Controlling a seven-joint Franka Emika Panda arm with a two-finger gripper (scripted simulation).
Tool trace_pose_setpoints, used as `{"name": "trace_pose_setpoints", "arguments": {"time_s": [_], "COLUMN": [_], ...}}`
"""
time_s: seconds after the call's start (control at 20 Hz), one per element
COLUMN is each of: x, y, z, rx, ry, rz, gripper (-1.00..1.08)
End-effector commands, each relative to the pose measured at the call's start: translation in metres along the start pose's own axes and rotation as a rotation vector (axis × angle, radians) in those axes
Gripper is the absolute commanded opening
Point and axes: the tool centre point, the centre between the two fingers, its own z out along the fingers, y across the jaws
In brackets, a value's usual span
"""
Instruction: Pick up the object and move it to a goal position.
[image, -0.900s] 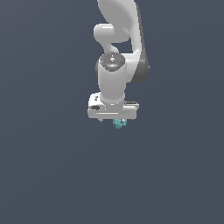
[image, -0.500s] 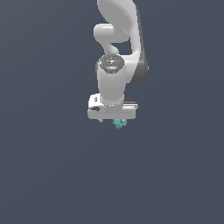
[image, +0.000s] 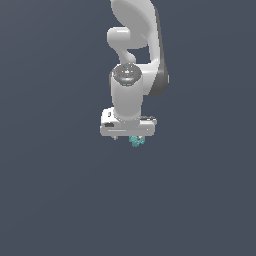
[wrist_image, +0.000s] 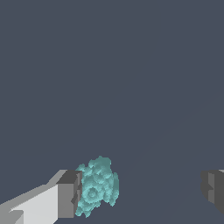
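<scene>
Plain dark slate-grey backdrop across both views, flat and featureless. White-grey robot arm descending from the top of the exterior view, bent through a rounded elbow, ending in a thick upright wrist cylinder with a dark cap. Below that, wide flat hand block of the gripper, pointing downward. Just beneath the block, toward the exterior view's right of its middle, the teal object: tiny, lumpy, far smaller than the hand above it, partly tucked under the block's lower edge.

In the wrist view, gripper spread wide: one finger white with a dark grey pad, the other finger only a dark grey tip at the frame edge, a broad empty gap between them. Teal object bumpy and knobbly, sitting right against the pad of the first finger, seemingly touching it or very nearly so, well apart from the opposite finger. Not pinched from both sides. Whether resting on a surface or hanging against the pad: cannot tell, since the backdrop gives no visible floor line or shadow.
</scene>
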Motion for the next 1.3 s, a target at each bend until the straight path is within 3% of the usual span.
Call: {"name": "trace_pose_setpoints", "arguments": {"time_s": [0.0, 1.25], "x": [-0.001, -0.078], "y": [-0.001, -0.050], "z": [0.002, 0.072], "rx": [0.000, -0.008], "ry": [0.000, 0.026], "rz": [-0.009, -0.424], "gripper": [1.00, 1.00]}}
